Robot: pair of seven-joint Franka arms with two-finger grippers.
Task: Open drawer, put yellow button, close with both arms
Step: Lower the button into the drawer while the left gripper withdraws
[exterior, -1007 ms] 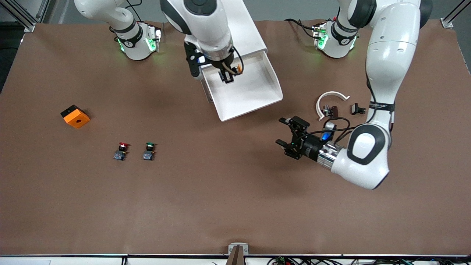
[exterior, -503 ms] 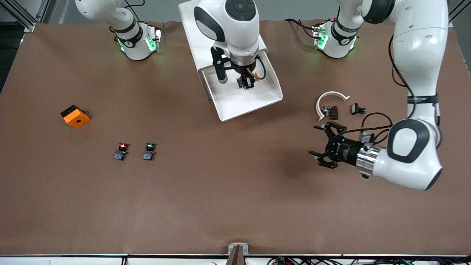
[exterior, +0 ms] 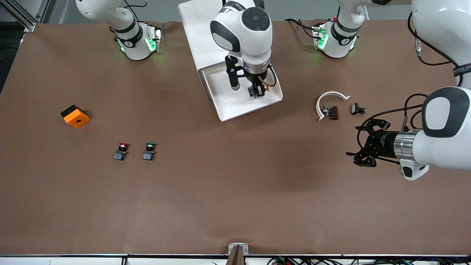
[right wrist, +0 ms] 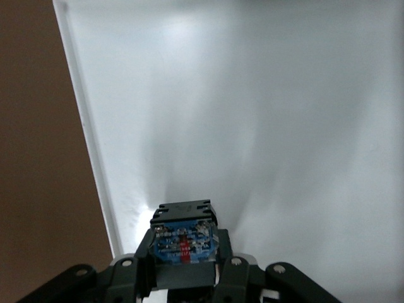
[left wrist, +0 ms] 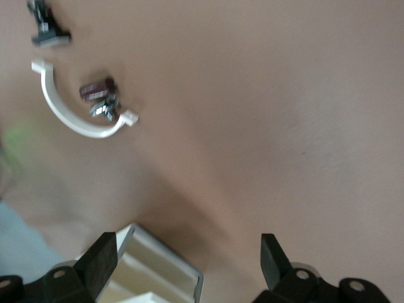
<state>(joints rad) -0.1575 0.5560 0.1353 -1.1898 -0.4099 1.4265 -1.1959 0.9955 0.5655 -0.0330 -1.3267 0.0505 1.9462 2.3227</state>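
1. i see the yellow button (right wrist: 184, 235) clamped in the right gripper (exterior: 256, 91), hanging over the open drawer (exterior: 235, 105), close to its front edge.
2. the drawer floor under it is bare white, its side wall (right wrist: 88, 139) just beside the button.
3. the left gripper (exterior: 362, 142) hovers over bare table (exterior: 235, 198), jaws spread wide, near a white curved clip (exterior: 329, 96).
4. red button (exterior: 121, 150) and green button (exterior: 148, 151) sit close together, orange block (exterior: 75, 116) a little apart, toward the right arm's end.

I see glossy white plastic shells on both arms (exterior: 438, 110), matt black grippers, a smooth white plastic drawer (exterior: 235, 105) with a soft sheen, and a matt brown, paper-like table cover (exterior: 235, 198), faintly creased.
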